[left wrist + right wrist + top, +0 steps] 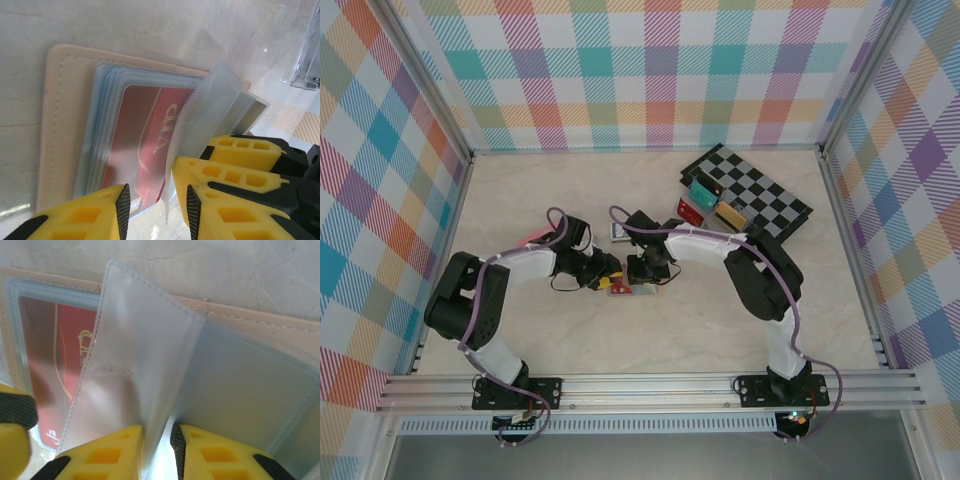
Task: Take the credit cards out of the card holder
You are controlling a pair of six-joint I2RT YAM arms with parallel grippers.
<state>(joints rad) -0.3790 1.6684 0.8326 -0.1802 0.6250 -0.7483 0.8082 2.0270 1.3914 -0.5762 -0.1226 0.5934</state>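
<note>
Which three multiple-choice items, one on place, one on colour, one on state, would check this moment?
1. Where is the card holder?
A. Open on the table, between the left end effector and the right end effector.
B. At the table's far left corner.
C. Lifted in the air.
2. What colour is the sleeved credit card?
A. Green.
B. Red.
C. Black.
3. What is the right end effector doing?
A. Hanging open.
B. Holding a freed card.
C. Pinching a clear sleeve upright.
Answers: 1 A, both wrist views show it beneath the fingers; 2 B, red shows through the plastic; 3 C, the sleeve runs between its fingers.
</note>
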